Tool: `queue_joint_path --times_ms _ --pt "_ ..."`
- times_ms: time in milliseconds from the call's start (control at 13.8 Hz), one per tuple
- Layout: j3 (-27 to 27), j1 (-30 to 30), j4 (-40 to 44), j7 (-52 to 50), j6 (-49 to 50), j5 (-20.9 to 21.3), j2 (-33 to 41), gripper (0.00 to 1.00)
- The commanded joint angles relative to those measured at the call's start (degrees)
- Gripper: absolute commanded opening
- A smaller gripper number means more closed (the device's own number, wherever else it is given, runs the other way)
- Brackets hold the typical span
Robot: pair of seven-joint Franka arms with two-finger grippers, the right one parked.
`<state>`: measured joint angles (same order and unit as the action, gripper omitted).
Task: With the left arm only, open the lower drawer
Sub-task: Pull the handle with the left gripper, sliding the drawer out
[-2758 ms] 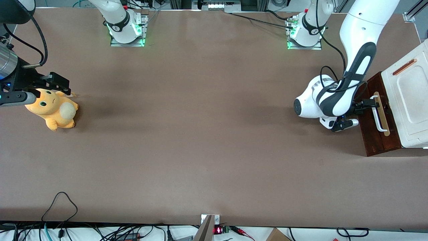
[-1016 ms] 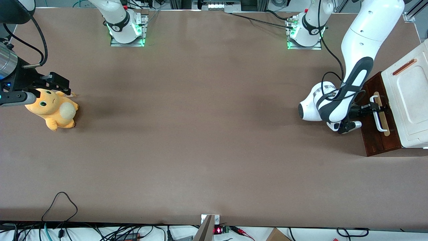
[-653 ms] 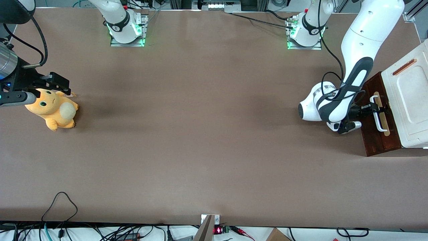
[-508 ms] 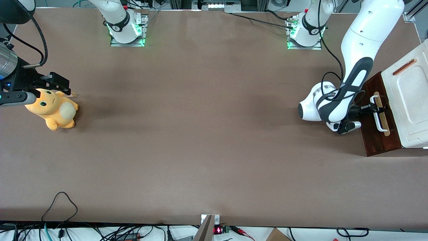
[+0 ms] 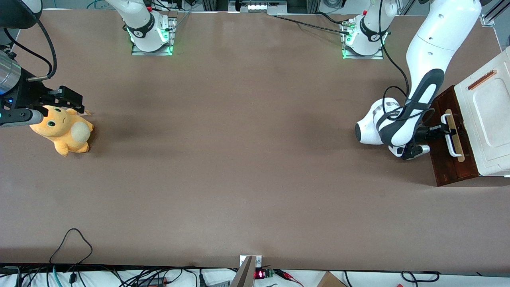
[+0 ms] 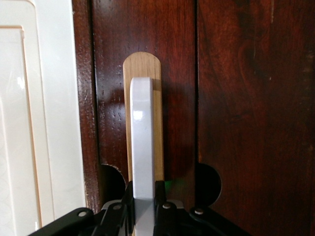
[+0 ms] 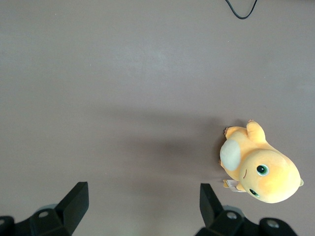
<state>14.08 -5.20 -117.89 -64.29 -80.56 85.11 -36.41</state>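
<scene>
Gripping the white handle [image 6: 142, 142] of the lower drawer [image 5: 446, 157], end effector [image 6: 142, 199] clenched on the bar at the working arm's end of the bench [image 5: 239, 159]. Could slip off if pulled crooked, or drag the white cabinet [image 5: 488, 119] along.

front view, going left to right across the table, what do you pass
plush toy → left arm → gripper shut on the white handle → lower drawer → white cabinet
</scene>
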Motion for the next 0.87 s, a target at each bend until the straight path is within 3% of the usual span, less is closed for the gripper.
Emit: queue_joint_path --times_ms 0,508,798 --pt "0.33 -0.43 1.52 0.48 0.49 2.52 -0.86 0.00" --pt "2.26 0.36 1.70 0.48 0.41 2.43 -0.77 0.00" --pt "3.23 3.78 2.05 2.14 -0.03 2.25 -1.03 0.00"
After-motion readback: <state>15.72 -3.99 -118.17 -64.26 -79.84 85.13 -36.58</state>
